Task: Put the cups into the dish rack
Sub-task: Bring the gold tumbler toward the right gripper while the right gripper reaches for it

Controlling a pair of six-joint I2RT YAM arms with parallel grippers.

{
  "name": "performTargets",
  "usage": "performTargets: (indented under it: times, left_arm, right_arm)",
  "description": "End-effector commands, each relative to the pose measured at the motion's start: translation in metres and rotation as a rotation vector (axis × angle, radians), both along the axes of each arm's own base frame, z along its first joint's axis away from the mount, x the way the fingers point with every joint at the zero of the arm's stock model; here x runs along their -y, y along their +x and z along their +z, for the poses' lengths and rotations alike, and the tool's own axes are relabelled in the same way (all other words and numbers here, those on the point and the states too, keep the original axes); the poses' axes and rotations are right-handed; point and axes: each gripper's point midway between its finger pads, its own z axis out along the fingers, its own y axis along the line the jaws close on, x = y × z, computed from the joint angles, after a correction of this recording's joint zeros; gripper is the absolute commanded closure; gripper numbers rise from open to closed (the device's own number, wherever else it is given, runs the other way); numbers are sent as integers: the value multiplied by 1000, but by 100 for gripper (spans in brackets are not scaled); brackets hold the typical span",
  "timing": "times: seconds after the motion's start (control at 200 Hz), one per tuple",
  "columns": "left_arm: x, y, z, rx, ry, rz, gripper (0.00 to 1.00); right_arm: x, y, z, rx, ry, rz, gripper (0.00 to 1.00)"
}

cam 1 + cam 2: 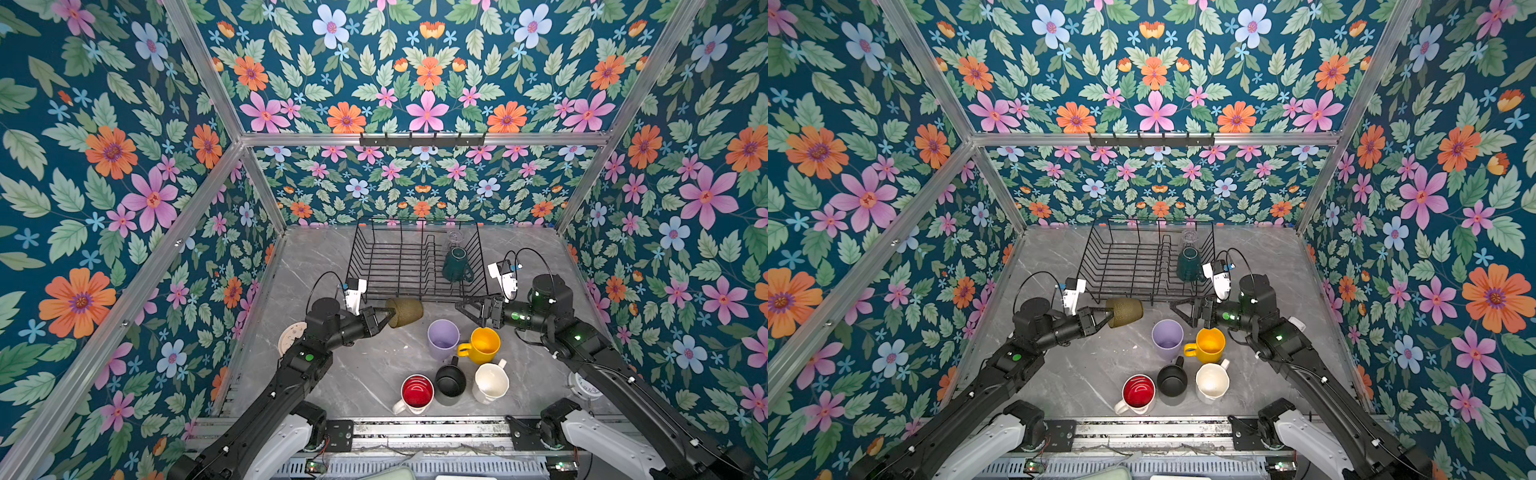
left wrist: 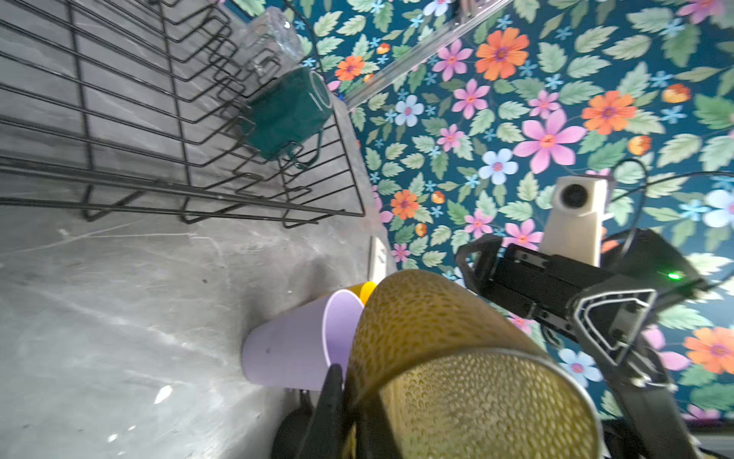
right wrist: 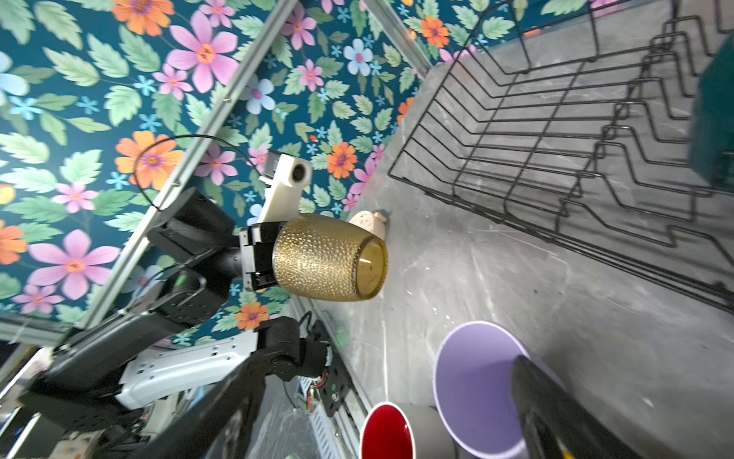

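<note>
Beside black wire dish rack [image 1: 374, 257], dimpled barrel-shaped olive glass tumbler [image 1: 407, 311].

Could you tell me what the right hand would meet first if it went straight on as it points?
Probably the olive tumbler held in the left hand, just across the gap; depth is unclear.

Brightly, evenly lit; pale glare on bench [image 2: 119, 310] near the rack [image 2: 177, 131]; soft shadows; wrist close-ups blurred.
</note>
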Motion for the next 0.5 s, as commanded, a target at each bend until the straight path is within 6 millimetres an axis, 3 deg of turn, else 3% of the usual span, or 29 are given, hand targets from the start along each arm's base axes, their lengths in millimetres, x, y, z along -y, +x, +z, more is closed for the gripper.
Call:
performTargets:
  times: [0.0, 0.495]
  left_arm:
    - [10, -10, 36, 72, -154, -94, 100]
    - [16, -16, 42, 63, -221, -161, 100]
  right_arm:
    - [-12, -10, 27, 57, 113, 101, 4]
    - [-46, -17, 30, 49, 149, 226, 4]
